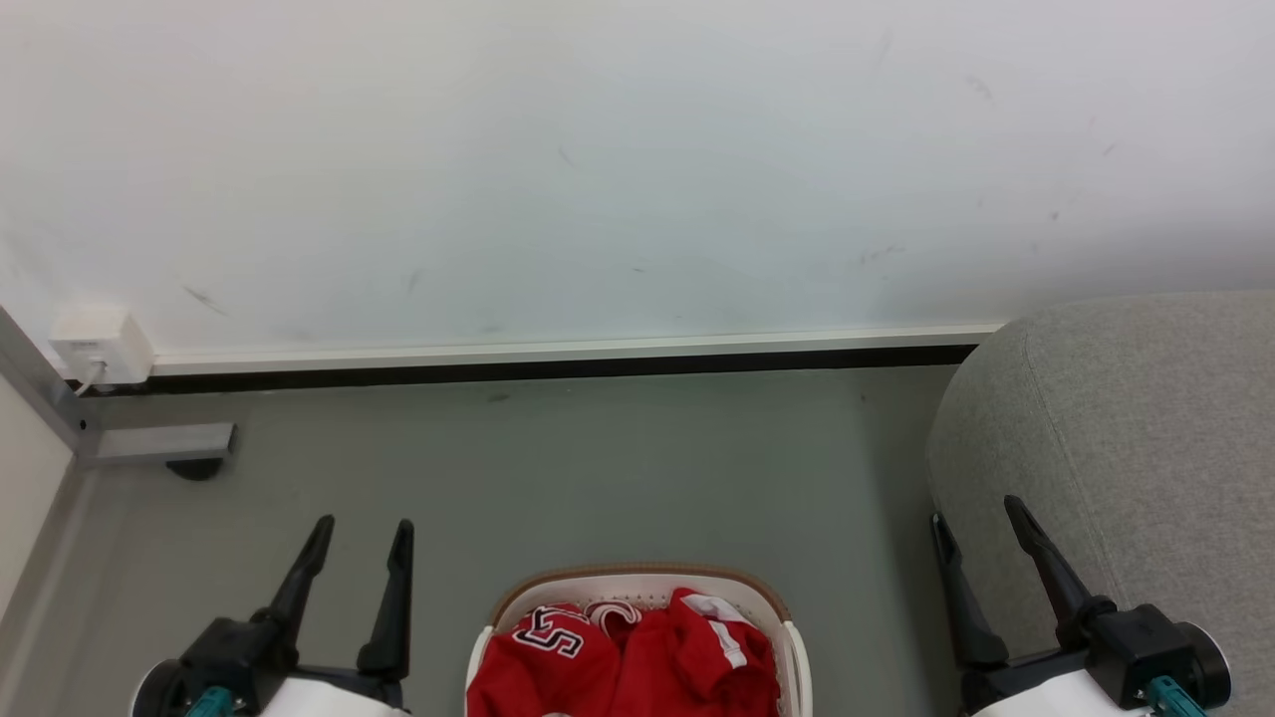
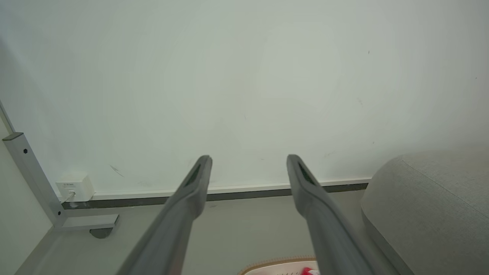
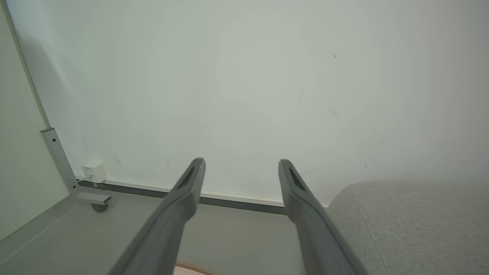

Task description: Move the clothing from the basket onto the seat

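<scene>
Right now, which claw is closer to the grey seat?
Right. The right claw is beside the seat; the left claw is beyond the basket, on its far side.

I see the clothing (image 1: 687, 657) in the basket (image 1: 637, 574), between my open left gripper (image 1: 364, 526) and right gripper (image 1: 974, 510). The seat (image 1: 1146, 418) is beside the right one.

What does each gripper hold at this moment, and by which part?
Nothing is held. The left gripper and the right gripper are both open and empty. The clothing lies in the basket, untouched.
</scene>
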